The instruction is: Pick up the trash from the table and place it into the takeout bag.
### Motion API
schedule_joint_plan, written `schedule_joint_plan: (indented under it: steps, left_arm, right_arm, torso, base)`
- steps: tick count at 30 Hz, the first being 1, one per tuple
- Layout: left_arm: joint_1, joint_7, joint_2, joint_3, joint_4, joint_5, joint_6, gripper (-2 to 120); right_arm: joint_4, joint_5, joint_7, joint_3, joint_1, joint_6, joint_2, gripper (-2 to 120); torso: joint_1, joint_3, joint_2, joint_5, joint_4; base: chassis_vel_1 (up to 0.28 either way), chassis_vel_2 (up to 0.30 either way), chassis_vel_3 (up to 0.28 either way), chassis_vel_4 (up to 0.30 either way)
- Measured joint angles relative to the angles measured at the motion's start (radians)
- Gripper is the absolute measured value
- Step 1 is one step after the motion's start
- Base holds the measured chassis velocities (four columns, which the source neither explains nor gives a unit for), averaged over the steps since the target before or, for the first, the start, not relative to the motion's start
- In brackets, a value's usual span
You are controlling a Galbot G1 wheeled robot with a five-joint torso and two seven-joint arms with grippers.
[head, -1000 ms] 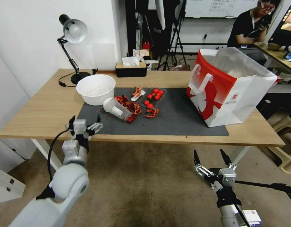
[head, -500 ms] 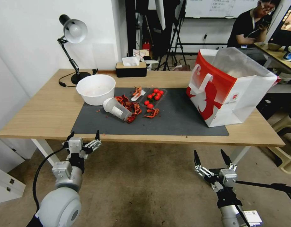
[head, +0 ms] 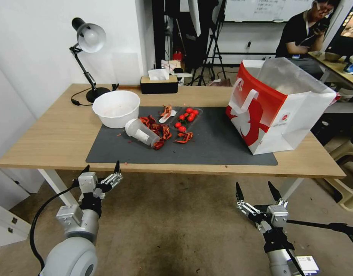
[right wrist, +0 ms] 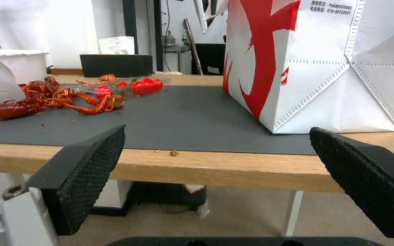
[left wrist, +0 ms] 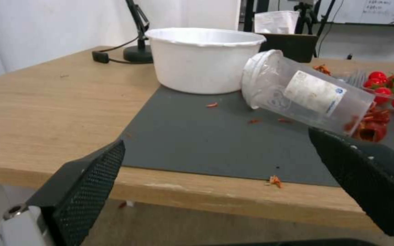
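The trash lies on the dark mat [head: 207, 147] of the table [head: 50, 134]. A clear plastic cup [head: 142, 132] [left wrist: 306, 92] rests on its side. Red shell scraps [head: 159, 132] [right wrist: 46, 97] lie beside it, by a clear tray of small tomatoes [head: 187, 115] [right wrist: 142, 85]. The red-and-white takeout bag [head: 276, 111] [right wrist: 315, 68] stands open on the mat's right end. My left gripper [head: 101, 169] [left wrist: 216, 138] hangs open just in front of the table's front edge, facing the cup. My right gripper [head: 254, 189] [right wrist: 217, 130] is open too, low in front of the table, near the bag.
A white bowl [head: 116, 108] [left wrist: 204, 59] sits at the mat's back left, touching the cup's rim. A desk lamp [head: 88, 38] and a black tissue box [head: 159, 84] stand along the table's far edge. Small red crumbs dot the mat's front. A plastic stool [head: 348, 153] is off to the right.
My left gripper has drawn back and dropped from over the table's front edge to just in front of it, staying open. The right arm has not moved.
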Motion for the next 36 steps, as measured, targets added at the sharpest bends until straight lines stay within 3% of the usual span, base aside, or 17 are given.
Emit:
schedule_joint_plan:
  steps: [11, 20, 31, 36]
  left_arm:
    - [-0.027, -0.009, -0.007, 0.013, 0.006, -0.013, 0.011, 100]
    - [-0.143, -0.07, 0.005, 0.092, 0.024, -0.072, 0.028, 100]
    - [-0.314, -0.152, 0.099, 0.15, 0.027, -0.315, 0.142, 100]
    - [-0.331, -0.165, 0.104, 0.155, 0.03, -0.343, 0.152, 100]
  right_arm:
    - [0.014, 0.001, 0.0, 0.0, -0.005, 0.0, -0.002, 100]
    - [0.019, -0.004, 0.001, -0.002, -0.009, -0.001, -0.002, 100]
    - [0.033, -0.048, 0.001, -0.015, -0.023, -0.001, 0.016, 100]
    - [0.036, -0.051, 0.002, -0.016, -0.025, -0.001, 0.018, 100]
  torso:
    - [0.0, 0.0, 0.0, 0.0, 0.0]
    - [0.0, 0.0, 0.0, 0.0, 0.0]
    - [0.0, 0.0, 0.0, -0.0001, 0.0]
    - [0.0, 0.0, 0.0, -0.0002, -0.0001]
  base:
    - [0.0, 0.0, 0.0, 0.0]
    - [0.0, 0.0, 0.0, 0.0]
    - [0.0, 0.0, 0.0, 0.0]
    - [0.0, 0.0, 0.0, 0.0]
